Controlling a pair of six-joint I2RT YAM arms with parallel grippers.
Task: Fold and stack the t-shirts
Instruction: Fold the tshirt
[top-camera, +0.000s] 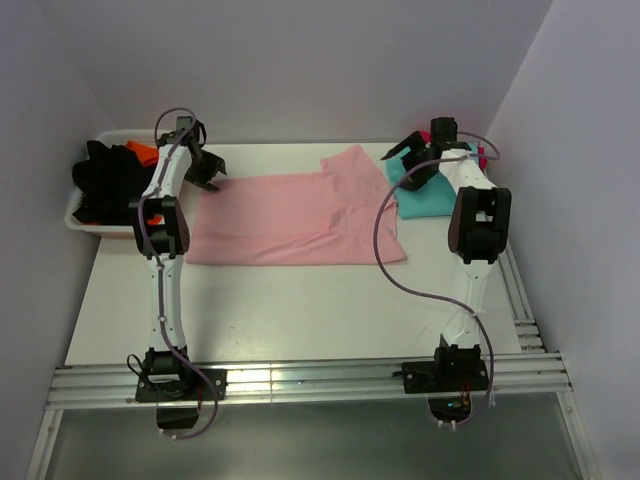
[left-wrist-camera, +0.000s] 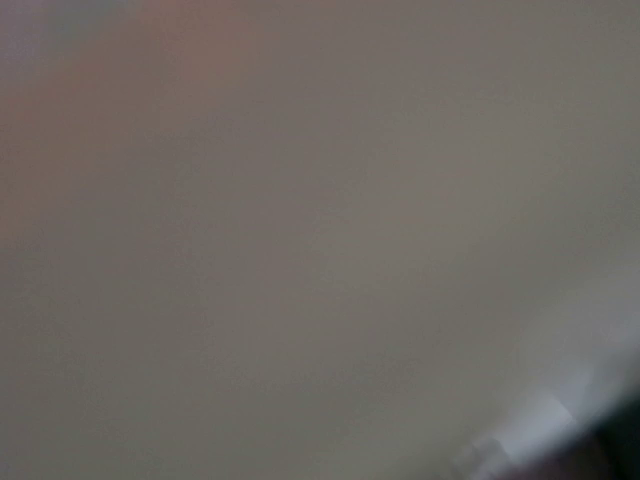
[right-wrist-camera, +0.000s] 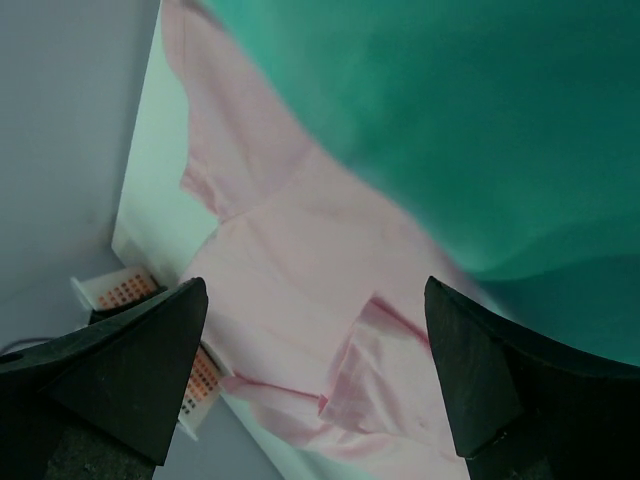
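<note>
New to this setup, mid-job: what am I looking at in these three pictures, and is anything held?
Two robot arms stand at the table's near edge. One picture looks down from behind them; the others come from wrist cameras. A light pink t-shirt lies spread out, a teal t-shirt beside it; a white basket holds black and orange clothes. The right end effector hangs open over the teal cloth, holding nothing. The left end effector sits by the pink shirt's far left corner; its camera is blurred, grip unclear.
</note>
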